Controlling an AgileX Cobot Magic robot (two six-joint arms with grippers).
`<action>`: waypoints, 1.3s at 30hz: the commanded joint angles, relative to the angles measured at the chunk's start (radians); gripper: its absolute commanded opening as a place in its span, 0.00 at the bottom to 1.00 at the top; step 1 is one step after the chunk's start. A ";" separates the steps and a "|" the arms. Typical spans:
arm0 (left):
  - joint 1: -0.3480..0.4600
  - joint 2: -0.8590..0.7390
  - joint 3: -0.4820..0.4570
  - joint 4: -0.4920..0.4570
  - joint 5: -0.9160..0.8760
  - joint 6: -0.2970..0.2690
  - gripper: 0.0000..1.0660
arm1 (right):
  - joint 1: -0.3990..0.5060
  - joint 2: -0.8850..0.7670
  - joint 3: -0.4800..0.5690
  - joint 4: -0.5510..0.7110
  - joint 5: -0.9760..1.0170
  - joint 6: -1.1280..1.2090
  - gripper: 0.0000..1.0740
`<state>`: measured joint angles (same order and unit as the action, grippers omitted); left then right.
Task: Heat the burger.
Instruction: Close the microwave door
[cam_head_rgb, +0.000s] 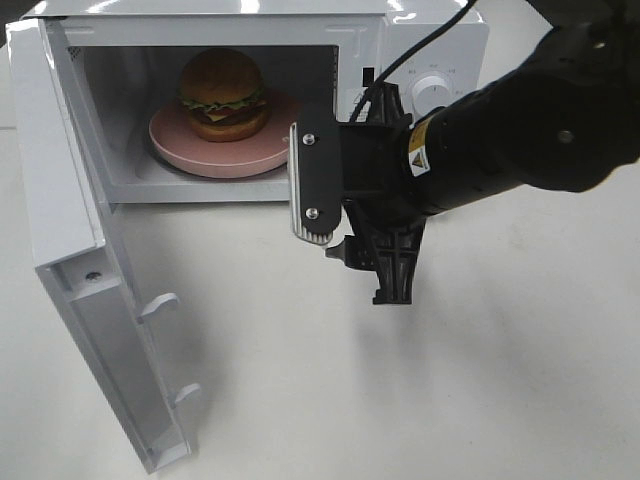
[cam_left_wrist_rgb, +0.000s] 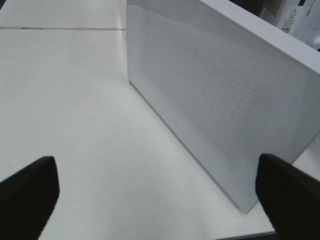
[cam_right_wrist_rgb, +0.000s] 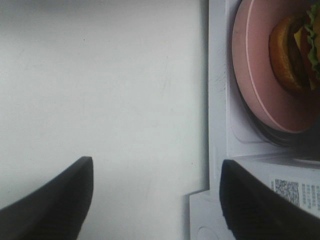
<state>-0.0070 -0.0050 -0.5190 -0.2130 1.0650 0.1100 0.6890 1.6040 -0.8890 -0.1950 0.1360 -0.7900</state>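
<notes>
The burger (cam_head_rgb: 222, 92) sits on a pink plate (cam_head_rgb: 178, 148) inside the open white microwave (cam_head_rgb: 430, 40). My right gripper (cam_head_rgb: 352, 232) hangs just outside the cavity's front right corner, open and empty. In the right wrist view, the right gripper (cam_right_wrist_rgb: 157, 200) has table between its fingers, with the burger (cam_right_wrist_rgb: 295, 55) and plate (cam_right_wrist_rgb: 255, 75) off to one side inside the oven. My left gripper (cam_left_wrist_rgb: 160, 195) is open and empty, facing the outer face of the microwave door (cam_left_wrist_rgb: 215, 100). It does not show in the exterior view.
The microwave door (cam_head_rgb: 90, 300) stands swung out to the left, reaching toward the front of the white table (cam_head_rgb: 400, 400). A control knob (cam_head_rgb: 432, 90) is on the microwave's right panel, partly behind my right arm.
</notes>
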 joint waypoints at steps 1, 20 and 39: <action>-0.001 -0.017 0.004 -0.009 -0.002 0.000 0.94 | 0.000 -0.045 0.035 0.004 -0.010 0.051 0.65; -0.001 -0.017 0.004 -0.009 -0.002 0.000 0.94 | 0.000 -0.334 0.231 0.003 0.186 0.655 0.66; -0.001 -0.017 0.004 -0.009 -0.002 0.000 0.94 | 0.000 -0.639 0.233 0.006 0.715 0.875 0.71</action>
<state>-0.0070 -0.0050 -0.5190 -0.2130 1.0650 0.1100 0.6890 0.9950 -0.6570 -0.1930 0.7950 0.0780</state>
